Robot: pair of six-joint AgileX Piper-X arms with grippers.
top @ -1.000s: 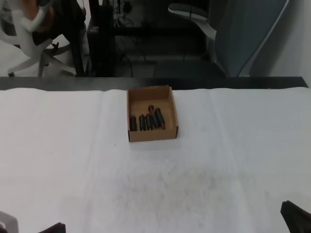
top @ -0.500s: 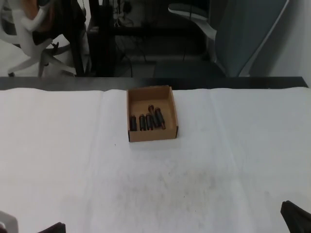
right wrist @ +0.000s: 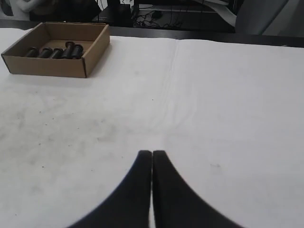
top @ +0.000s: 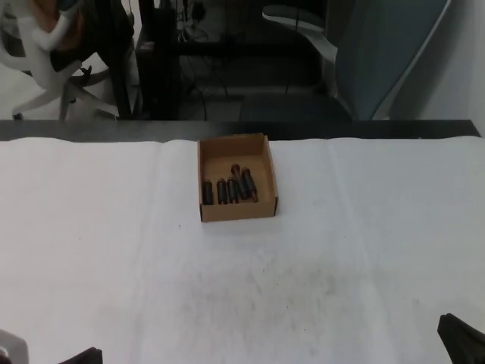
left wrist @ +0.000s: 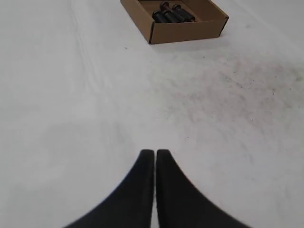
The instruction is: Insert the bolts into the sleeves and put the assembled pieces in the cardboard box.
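high view: cardboard box (top: 239, 209) at mid desk toward the far edge, several dark assembled pieces (top: 229, 189) side by side inside. looks like the finish, so best to stay off the box and park without nudging it. left gripper (left wrist: 155, 155) and right gripper (right wrist: 152, 155) pressed together, holding nothing, well apart from the box. white, faintly smudged desk (top: 356, 250); office chair (top: 379, 53) behind.

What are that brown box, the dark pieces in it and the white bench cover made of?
The box looks like matte brown cardboard, with folded walls. The dark pieces are probably black-finished metal, by their faint sheen; plastic is possible. The bench cover seems white paper or cloth: it shows creases and grey smudges.
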